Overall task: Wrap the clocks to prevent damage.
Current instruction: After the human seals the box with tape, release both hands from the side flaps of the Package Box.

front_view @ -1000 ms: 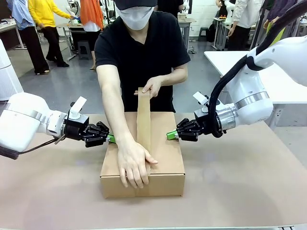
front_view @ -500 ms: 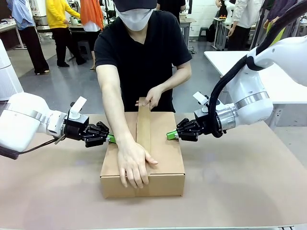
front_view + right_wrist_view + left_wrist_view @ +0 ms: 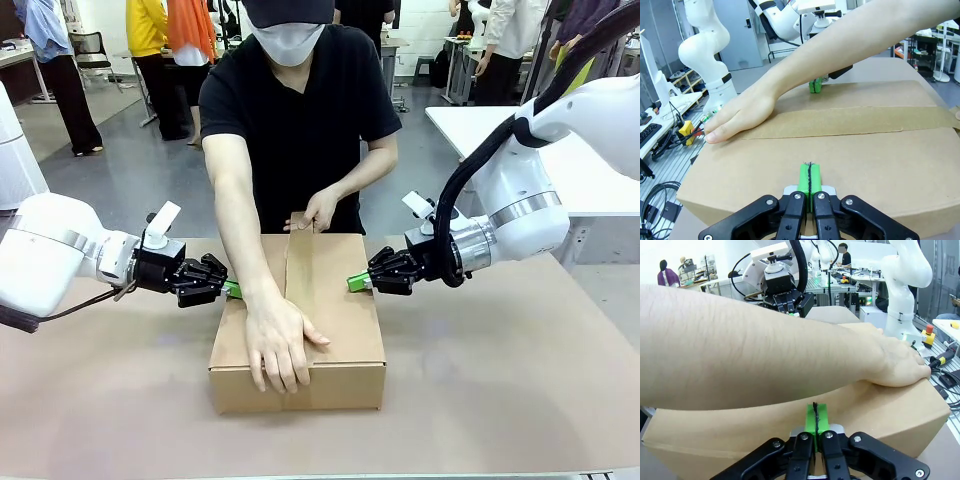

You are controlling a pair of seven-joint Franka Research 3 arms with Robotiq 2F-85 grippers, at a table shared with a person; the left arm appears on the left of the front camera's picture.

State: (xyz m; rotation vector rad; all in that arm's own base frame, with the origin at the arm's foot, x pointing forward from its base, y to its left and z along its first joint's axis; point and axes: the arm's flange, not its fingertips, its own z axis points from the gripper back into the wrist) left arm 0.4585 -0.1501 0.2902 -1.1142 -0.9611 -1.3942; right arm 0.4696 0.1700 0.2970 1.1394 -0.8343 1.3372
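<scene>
The left gripper (image 3: 232, 289) has its green pads pressed together with nothing between them, tips against the left side of the cardboard box (image 3: 340, 340); the right gripper (image 3: 353, 283) is clenched the same way — empty, tips at the box's right side. The box sits mid-table (image 3: 500, 400) between both arms. A strip of brown tape (image 3: 299, 270) runs along its top, pressed down by one hand (image 3: 280, 345) at the near end while another hand (image 3: 318, 210) holds its free end up at the far edge.

Even, bright overhead light fills my workspace; shadows under the cardboard box (image 3: 297, 330) stay soft. My wrist views bend at the edges, backgrounds slightly soft.
</scene>
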